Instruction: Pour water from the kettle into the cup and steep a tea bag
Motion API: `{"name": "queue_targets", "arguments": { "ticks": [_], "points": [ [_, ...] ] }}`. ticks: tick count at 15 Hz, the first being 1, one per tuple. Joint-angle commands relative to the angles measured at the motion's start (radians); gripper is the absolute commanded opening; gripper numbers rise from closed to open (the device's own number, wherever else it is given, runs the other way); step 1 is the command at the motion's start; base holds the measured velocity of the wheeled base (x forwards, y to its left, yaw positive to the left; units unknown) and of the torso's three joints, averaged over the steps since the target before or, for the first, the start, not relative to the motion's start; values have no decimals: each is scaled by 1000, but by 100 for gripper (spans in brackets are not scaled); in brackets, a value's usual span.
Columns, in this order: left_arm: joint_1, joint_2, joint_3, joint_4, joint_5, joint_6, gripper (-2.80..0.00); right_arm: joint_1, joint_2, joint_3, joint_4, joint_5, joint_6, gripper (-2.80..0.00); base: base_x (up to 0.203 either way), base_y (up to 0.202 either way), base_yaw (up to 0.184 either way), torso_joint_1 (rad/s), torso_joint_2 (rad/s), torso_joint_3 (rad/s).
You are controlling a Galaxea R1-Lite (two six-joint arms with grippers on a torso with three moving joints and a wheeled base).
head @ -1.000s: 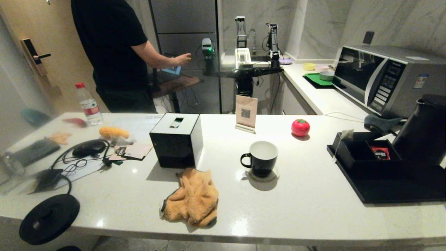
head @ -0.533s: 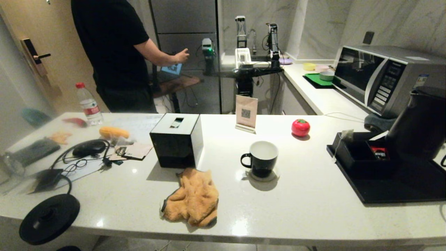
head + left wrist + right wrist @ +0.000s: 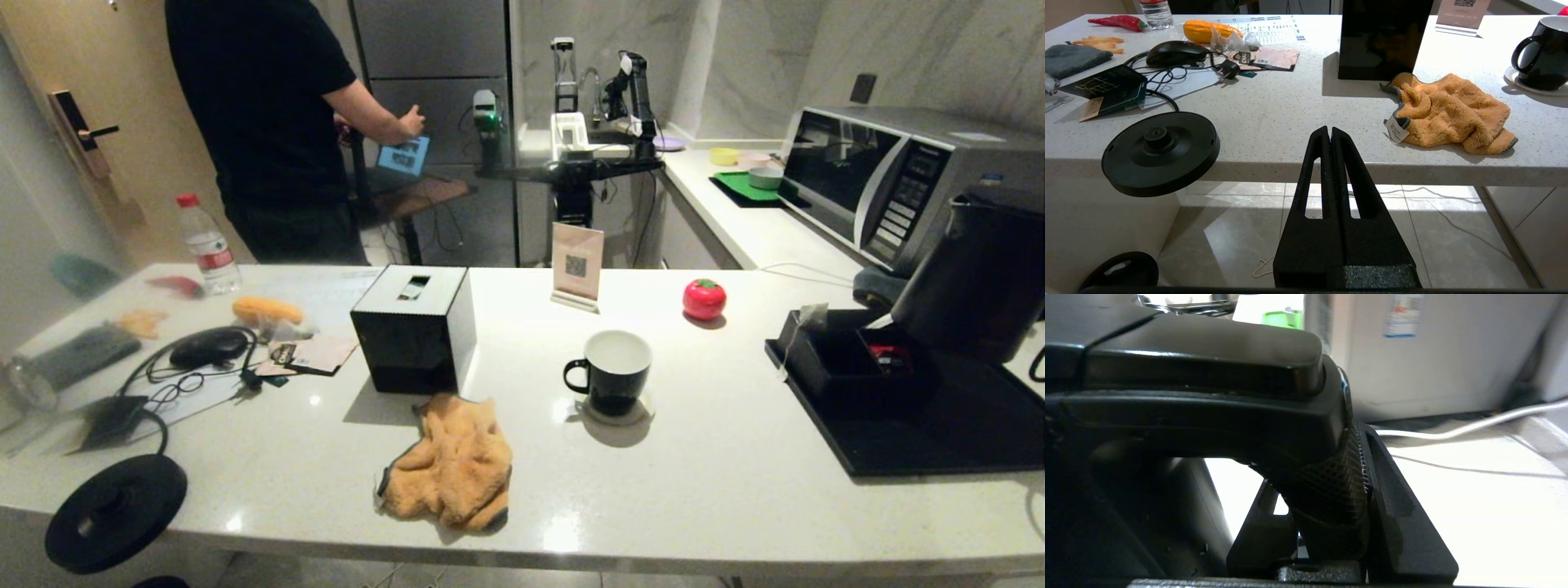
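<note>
**Kettle lifted clear of the tray**

The right gripper (image 3: pixel 1327 522) was clamped on the handle of the kettle (image 3: pixel 976 278); only the right wrist view showed that grip. Since a second earlier the kettle had risen above the black tray (image 3: pixel 939 441) and shifted toward the cup (image 3: pixel 611 371), which stood left of the tray. The tea bag (image 3: pixel 811 317) hung at the box (image 3: pixel 849 359) on the tray. The left gripper (image 3: pixel 1331 136), fingers pressed together, hung higher than the counter top.
</note>
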Motion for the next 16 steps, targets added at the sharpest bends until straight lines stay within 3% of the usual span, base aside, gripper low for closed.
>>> {"name": "queue_targets", "arguments": {
  "ticks": [1, 9, 13, 16],
  "points": [
    [0, 1, 0, 0, 0, -1, -280, 16, -50, 34, -7, 2, 0, -280, 0, 0, 0, 0, 0, 0],
    [0, 1, 0, 0, 0, -1, -280, 94, -193, 170, -3, -5, 0, -280, 0, 0, 0, 0, 0, 0],
    [0, 1, 0, 0, 0, -1, -280, 181, -268, 228, 25, -103, 3, -280, 0, 0, 0, 0, 0, 0],
    [0, 1, 0, 0, 0, -1, -280, 232, -315, 277, 28, -114, 2, -280, 0, 0, 0, 0, 0, 0]
  ]
}}
